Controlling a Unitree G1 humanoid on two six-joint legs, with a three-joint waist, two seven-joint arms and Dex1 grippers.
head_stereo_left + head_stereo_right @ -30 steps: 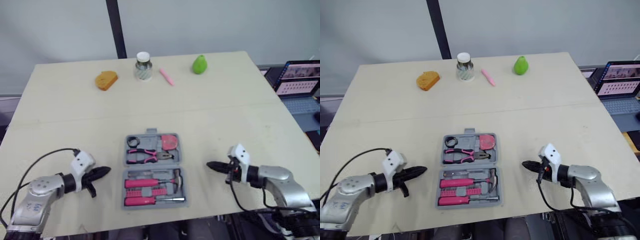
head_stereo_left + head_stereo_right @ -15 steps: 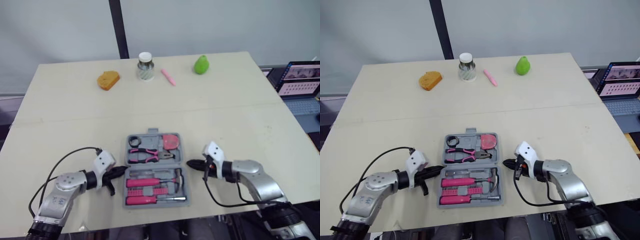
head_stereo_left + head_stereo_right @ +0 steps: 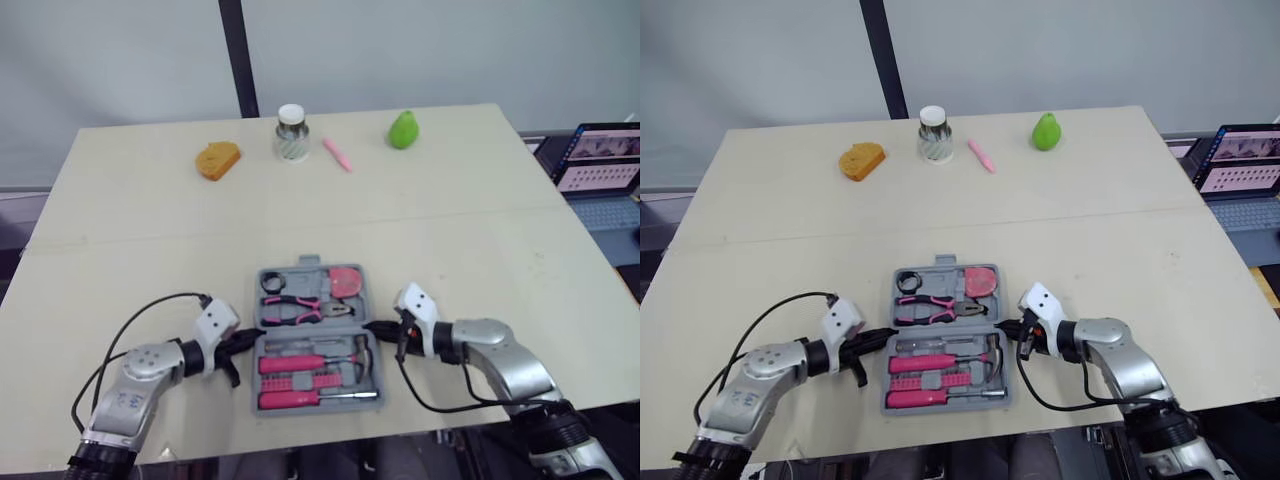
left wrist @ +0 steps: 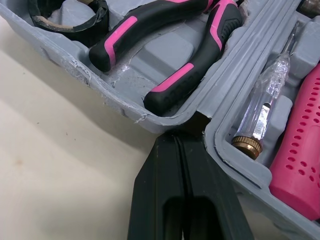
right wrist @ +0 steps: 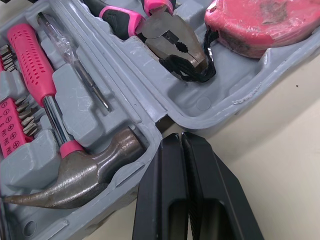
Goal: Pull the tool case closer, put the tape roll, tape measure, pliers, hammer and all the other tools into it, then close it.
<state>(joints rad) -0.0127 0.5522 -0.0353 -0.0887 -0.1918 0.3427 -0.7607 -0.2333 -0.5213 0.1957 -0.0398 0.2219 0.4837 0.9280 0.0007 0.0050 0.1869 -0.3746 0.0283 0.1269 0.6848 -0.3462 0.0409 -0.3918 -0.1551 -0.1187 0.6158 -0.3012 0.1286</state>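
The grey tool case [image 3: 318, 338] lies open near the table's front edge. Its far half holds the black tape roll [image 3: 271, 285], the pink-handled pliers [image 3: 300, 310] and the pink tape measure [image 3: 345, 282]. Its near half holds the hammer [image 5: 82, 172], a pink screwdriver [image 3: 300, 399] and a bit set. My left gripper [image 4: 180, 136] is shut, its tip at the hinge notch on the case's left side. On the right side my right gripper [image 5: 181, 135], also shut, has its tip at the matching notch. Neither holds anything.
Along the table's far edge stand an orange bread-like piece [image 3: 217, 159], a capped jar [image 3: 290, 132], a pink marker [image 3: 334, 154] and a green pear [image 3: 403, 128]. A laptop [image 3: 600, 165] sits off the table's right side.
Both grippers have moved inward from the table's open sides until their tips meet the case's left and right edges. The case itself stays put.
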